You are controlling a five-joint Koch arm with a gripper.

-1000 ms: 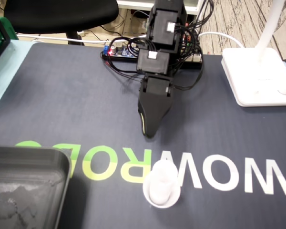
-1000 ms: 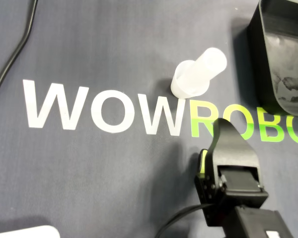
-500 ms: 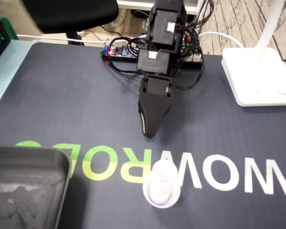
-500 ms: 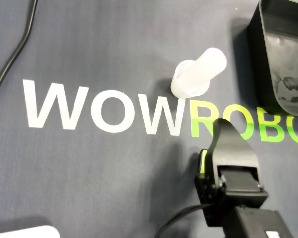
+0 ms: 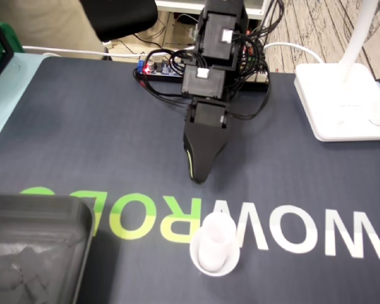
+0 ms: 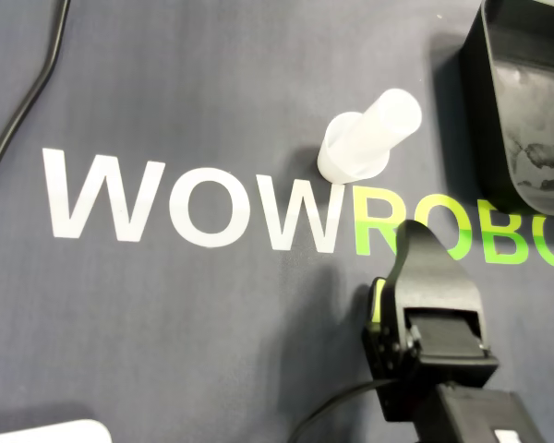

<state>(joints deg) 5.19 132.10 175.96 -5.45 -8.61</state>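
Black tray (image 5: 31, 212): lower left of the fixed view, resting on the dark mat (image 5: 82, 139) that covers the desk; upper right of the overhead view (image 6: 480, 111). I judge it the likely drop-off point. Its wall stands proud of the mat, so a carry made too low could strike the rim and knock the load loose.

Tool (image 5: 198, 176): centre of the fixed view, pointing down at the mat just above the printed lettering; lower right of the overhead view (image 6: 411, 235). The jaws stand part open, and nothing is held. If I descend before lining them up, the part-open tip will land on the vessel or shove it aside.

White vessel (image 5: 214, 244): lower centre of the fixed view, upright on its wide base, standing on the lettering, near the tool tip but apart from it; upper centre of the overhead view (image 6: 369, 138). It is tall and narrow above the base. A touch from one jaw alone would likely tip it, and once down, the round body could roll away. The smooth wall may also slip in a shallow grip.

Lamp base (image 5: 342, 104): upper right of the fixed view, well apart from the work. I judge it a hazard only on a wide swing.
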